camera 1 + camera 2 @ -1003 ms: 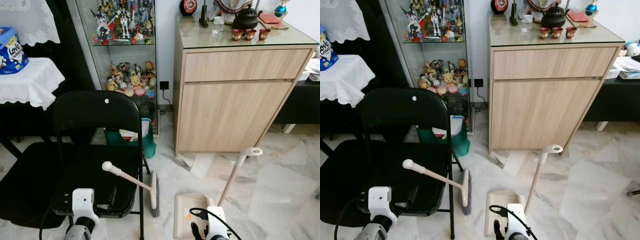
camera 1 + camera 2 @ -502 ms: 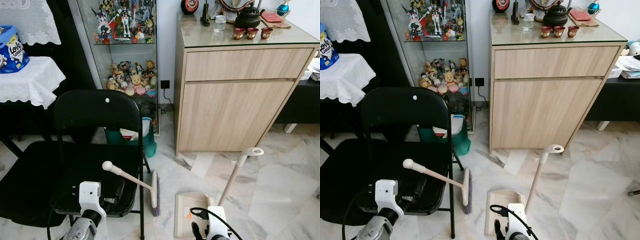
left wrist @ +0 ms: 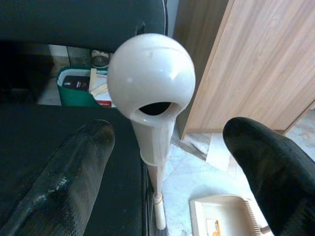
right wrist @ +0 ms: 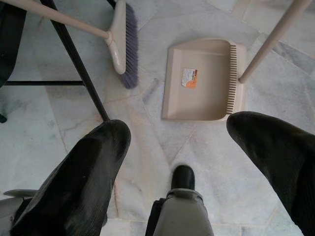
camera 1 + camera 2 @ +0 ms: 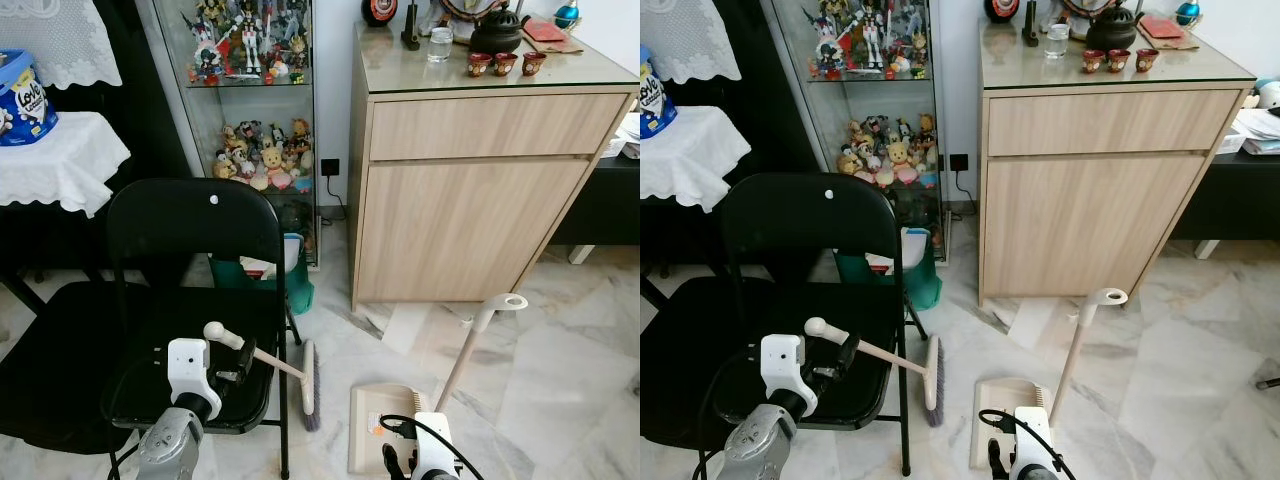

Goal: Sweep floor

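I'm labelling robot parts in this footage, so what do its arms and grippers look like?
Both arms are silver metal, each ending in a white boxy wrist block with a black cable looping from it. The left gripper has two thick black fingers with a matte, faintly textured surface and rounded tips. The right gripper has the same black rounded fingers, with a grey link between them.

marble floor (image 5: 560,370): dustpan (image 5: 378,425) flat on it, broom (image 5: 308,385) bristles down beside it, black folding chair (image 5: 190,300) standing left.
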Tool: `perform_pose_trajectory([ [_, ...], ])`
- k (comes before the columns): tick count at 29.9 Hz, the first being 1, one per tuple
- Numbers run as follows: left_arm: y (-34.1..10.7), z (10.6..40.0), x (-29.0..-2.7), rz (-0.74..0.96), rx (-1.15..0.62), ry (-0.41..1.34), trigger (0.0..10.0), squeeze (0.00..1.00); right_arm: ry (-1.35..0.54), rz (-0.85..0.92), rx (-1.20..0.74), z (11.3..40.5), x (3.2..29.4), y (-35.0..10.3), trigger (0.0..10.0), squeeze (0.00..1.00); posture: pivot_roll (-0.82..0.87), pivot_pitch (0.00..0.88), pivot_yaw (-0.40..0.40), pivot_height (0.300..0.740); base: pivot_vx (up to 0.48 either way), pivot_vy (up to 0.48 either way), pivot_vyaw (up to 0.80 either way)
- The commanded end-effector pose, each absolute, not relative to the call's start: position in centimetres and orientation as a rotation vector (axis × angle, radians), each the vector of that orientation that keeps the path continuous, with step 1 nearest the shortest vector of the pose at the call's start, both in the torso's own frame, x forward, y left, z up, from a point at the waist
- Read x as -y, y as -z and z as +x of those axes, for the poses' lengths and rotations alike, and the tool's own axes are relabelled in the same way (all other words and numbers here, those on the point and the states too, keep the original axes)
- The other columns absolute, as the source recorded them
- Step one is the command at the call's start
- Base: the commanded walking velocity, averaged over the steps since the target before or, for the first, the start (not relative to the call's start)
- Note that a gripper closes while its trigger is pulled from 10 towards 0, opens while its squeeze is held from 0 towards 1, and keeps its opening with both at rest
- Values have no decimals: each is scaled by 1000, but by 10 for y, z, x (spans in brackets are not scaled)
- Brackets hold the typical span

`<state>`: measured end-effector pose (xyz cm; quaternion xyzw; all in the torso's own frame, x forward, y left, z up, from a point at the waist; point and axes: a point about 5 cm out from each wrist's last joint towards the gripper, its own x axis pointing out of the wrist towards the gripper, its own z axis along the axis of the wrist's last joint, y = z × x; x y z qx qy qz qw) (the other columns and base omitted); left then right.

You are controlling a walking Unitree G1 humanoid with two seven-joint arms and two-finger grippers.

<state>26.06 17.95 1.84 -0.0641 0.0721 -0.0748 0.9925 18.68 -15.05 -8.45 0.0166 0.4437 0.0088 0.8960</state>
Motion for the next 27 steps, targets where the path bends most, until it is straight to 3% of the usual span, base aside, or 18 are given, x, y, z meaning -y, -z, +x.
perform_pose_trajectory([
  [1, -15, 262, -180, -141, -177, 142, 10000, 0, -18, 42, -925, 187, 148, 85, 10000, 0, -106, 0, 45, 740, 0, 0, 0],
  [27, -9, 283, -173, -232, -238, 16, 10000, 0, -17, 48, -923, 187, 146, 84, 10000, 0, -120, 0, 45, 740, 0, 0, 0],
])
